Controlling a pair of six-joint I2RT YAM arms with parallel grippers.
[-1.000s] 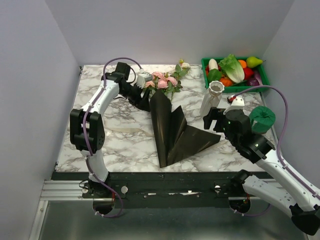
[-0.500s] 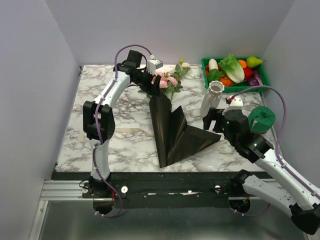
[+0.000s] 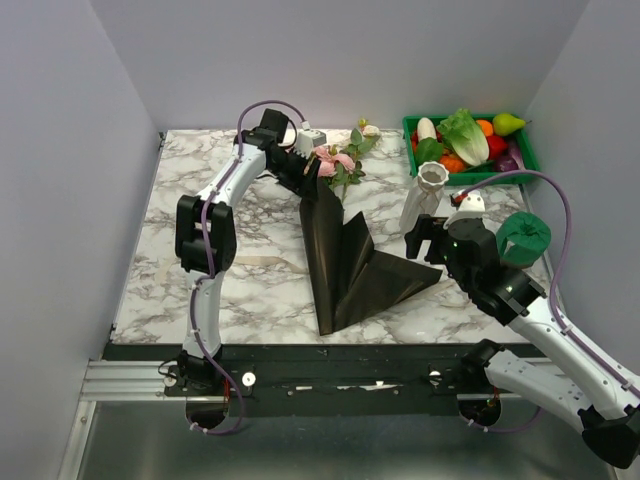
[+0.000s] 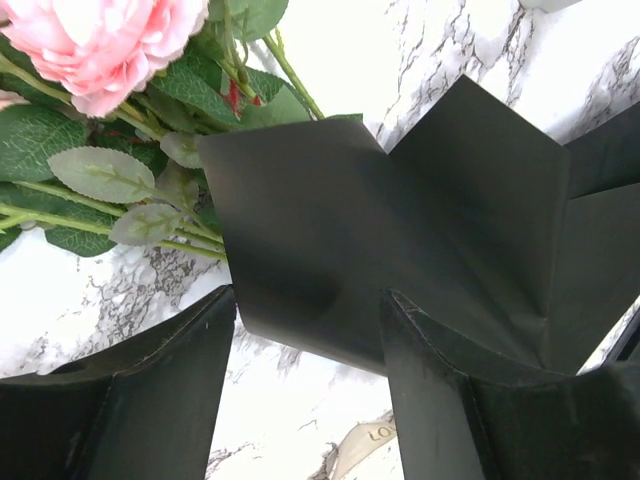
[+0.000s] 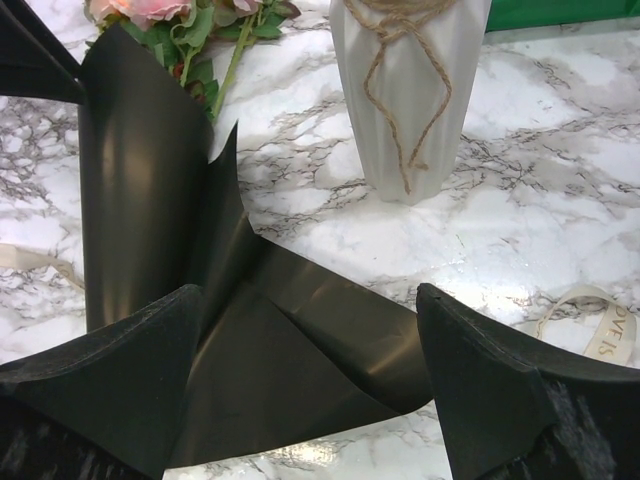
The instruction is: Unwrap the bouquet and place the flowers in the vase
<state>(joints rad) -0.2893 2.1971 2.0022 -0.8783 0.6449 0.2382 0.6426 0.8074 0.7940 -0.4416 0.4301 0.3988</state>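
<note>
The bouquet's glossy black wrapper (image 3: 352, 262) lies spread open on the marble table (image 3: 200, 290). The flowers (image 3: 337, 160), pink roses with green leaves, poke out past its far end. My left gripper (image 3: 308, 170) hovers just left of the stems; in its wrist view the jaws (image 4: 308, 300) stand open over the black wrapper, with the wrapper edge (image 4: 400, 220) and a pink rose (image 4: 100, 40) ahead. The white vase (image 3: 424, 195) stands upright to the right. My right gripper (image 3: 422, 238) sits just in front of it, open (image 5: 308, 295) above the wrapper (image 5: 200, 300), facing the vase (image 5: 410, 90).
A green crate (image 3: 527, 160) of plastic vegetables sits at the back right. A dark green crinkled round object (image 3: 525, 235) lies beside my right arm. Cream ribbon lies loose on the marble (image 3: 248, 261), and another piece (image 5: 592, 322) by my right finger. Grey walls enclose three sides.
My left arm swung back and to the right, carrying its gripper from the wrapper's left side up beside the flower stems, with its jaws slightly narrower. The right arm stayed still.
</note>
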